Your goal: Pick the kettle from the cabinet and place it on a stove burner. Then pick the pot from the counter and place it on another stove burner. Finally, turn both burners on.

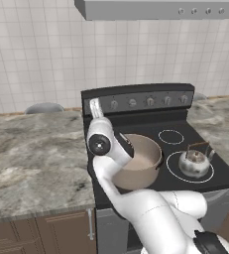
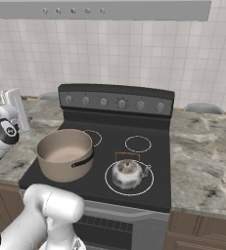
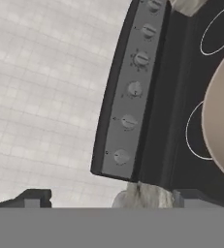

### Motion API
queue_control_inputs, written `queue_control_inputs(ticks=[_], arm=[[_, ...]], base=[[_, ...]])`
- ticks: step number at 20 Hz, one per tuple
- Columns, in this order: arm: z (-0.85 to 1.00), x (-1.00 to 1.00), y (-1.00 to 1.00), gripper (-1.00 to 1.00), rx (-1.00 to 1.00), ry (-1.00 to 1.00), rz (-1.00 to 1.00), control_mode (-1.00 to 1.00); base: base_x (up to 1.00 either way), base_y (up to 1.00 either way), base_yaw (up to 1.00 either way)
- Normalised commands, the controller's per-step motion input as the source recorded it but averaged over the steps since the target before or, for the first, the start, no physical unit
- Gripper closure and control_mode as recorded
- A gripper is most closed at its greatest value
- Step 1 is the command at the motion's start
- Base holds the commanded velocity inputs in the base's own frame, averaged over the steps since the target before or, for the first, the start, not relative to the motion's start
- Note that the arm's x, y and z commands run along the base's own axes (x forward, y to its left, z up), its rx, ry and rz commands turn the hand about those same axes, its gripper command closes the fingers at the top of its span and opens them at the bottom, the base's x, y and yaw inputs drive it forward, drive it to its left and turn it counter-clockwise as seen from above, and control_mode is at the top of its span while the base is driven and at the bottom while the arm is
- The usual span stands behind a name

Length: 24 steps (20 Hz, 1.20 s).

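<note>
The beige pot [image 1: 138, 161] [image 2: 64, 154] stands on the front left burner of the black stove [image 1: 150, 121] [image 2: 109, 128]. On the front right burner sits the small silver kettle [image 1: 194, 161] [image 2: 128, 173]. My gripper [image 1: 95, 106] [image 2: 14, 108] [image 3: 112, 198] hovers open and empty at the left end of the stove's back panel, facing its row of grey knobs [image 3: 128, 121] [image 1: 132, 102]. The pot's rim [image 3: 222, 121] shows at the right edge of the hand view. The cabinet is below the counter.
Marble counter [image 1: 31, 149] [image 2: 202, 141] runs on both sides of the stove. A grey domed object [image 1: 44, 107] [image 2: 202, 107] rests at the back of each counter by the tiled wall. A steel range hood [image 1: 160, 9] hangs overhead.
</note>
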Motion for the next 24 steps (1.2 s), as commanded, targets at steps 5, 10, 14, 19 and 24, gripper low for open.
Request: queue_control_inputs(ticks=[5,10,14,19,24], arm=[[0.24,0.0,0.25,-1.0,0.19,-0.02,-0.13,-1.0],[0.3,0.11,0.28,-1.0,0.24,0.0,-0.18,-1.0],[0.06,0.13,0.22,-1.0,0.31,0.0,-0.18,-1.0],[0.0,0.13,0.06,-1.0,0.38,0.0,-0.15,-1.0],[0.0,0.14,0.03,-1.0,0.4,-0.02,-0.14,-1.0]], base=[[0.0,0.0,0.0],[0.0,0.0,0.0],[0.0,0.0,0.0],[0.0,0.0,0.0],[0.0,0.0,0.0]])
